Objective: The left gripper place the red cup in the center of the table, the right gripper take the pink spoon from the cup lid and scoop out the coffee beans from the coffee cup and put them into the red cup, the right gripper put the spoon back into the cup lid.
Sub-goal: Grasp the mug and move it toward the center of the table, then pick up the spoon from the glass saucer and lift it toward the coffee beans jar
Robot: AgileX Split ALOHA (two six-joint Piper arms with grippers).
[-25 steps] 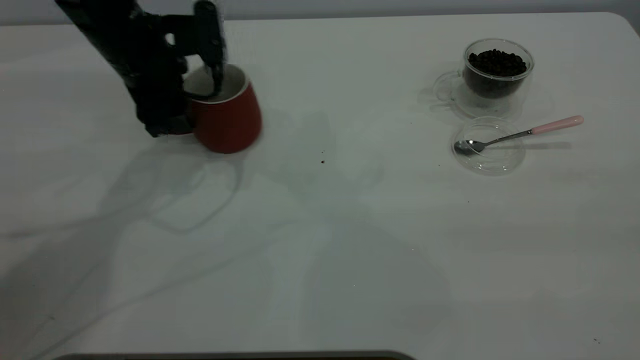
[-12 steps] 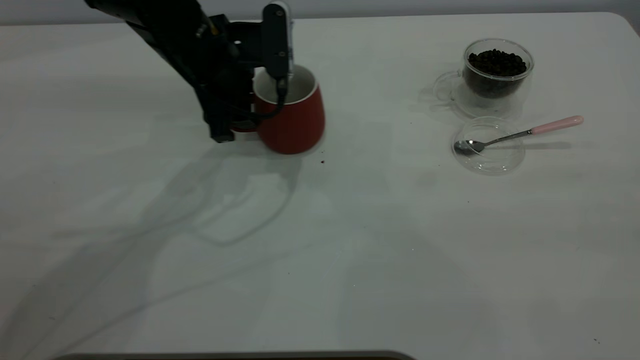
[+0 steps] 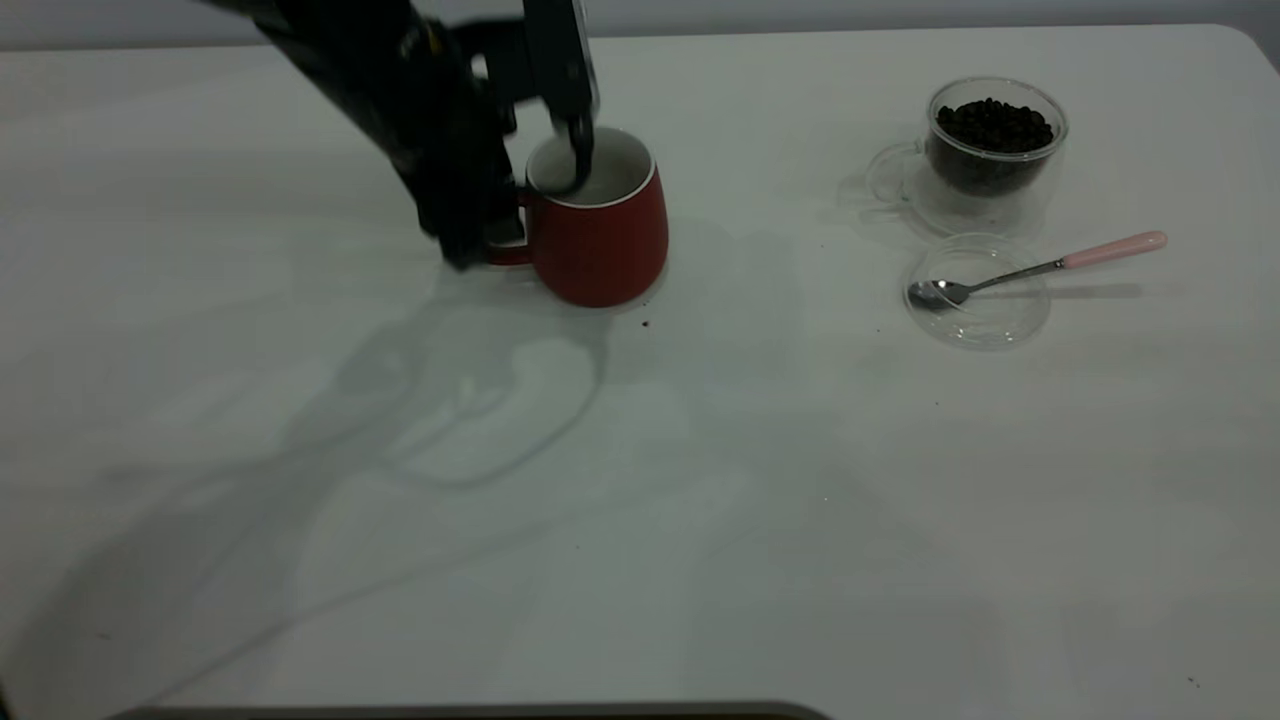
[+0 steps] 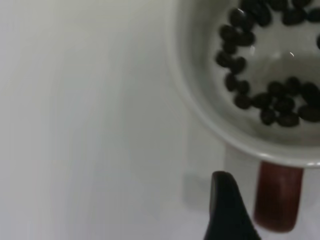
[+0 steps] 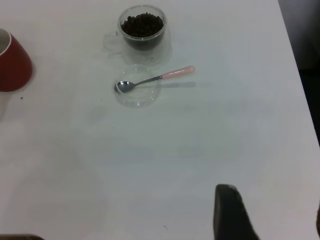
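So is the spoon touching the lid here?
Touching. The exterior view shows the spoon's bowl resting inside the lid, its stem crossing the rim and the pink handle sticking out past it.

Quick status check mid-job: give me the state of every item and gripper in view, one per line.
Red cup: upright on the table, some coffee beans inside.
Left gripper: at the red cup's handle, open.
Coffee cup: upright, full of beans.
Cup lid: flat, beside the coffee cup.
Pink spoon: bowl resting in the lid.
Right gripper: away from everything.
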